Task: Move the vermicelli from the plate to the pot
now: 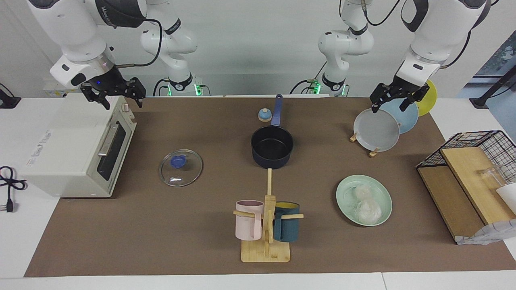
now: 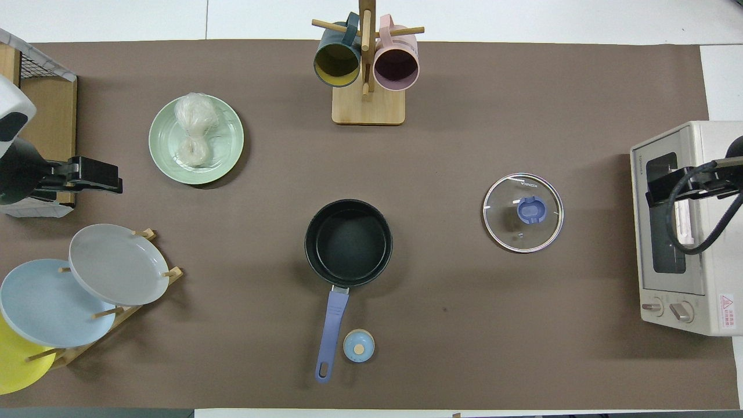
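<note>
The vermicelli lies as two whitish bundles on the mint-green plate, toward the left arm's end of the table; both also show in the overhead view, vermicelli on plate. The dark navy pot stands empty mid-table, its blue handle pointing toward the robots; it also shows in the overhead view. My left gripper is open and empty, raised over the plate rack; in the overhead view the left gripper is apart from the plate. My right gripper is open and empty over the toaster oven.
A rack holds grey, light blue and yellow plates. A glass lid lies beside the pot. A mug tree with pink and teal mugs stands farther out. A toaster oven, a wire basket and a small blue timer are present.
</note>
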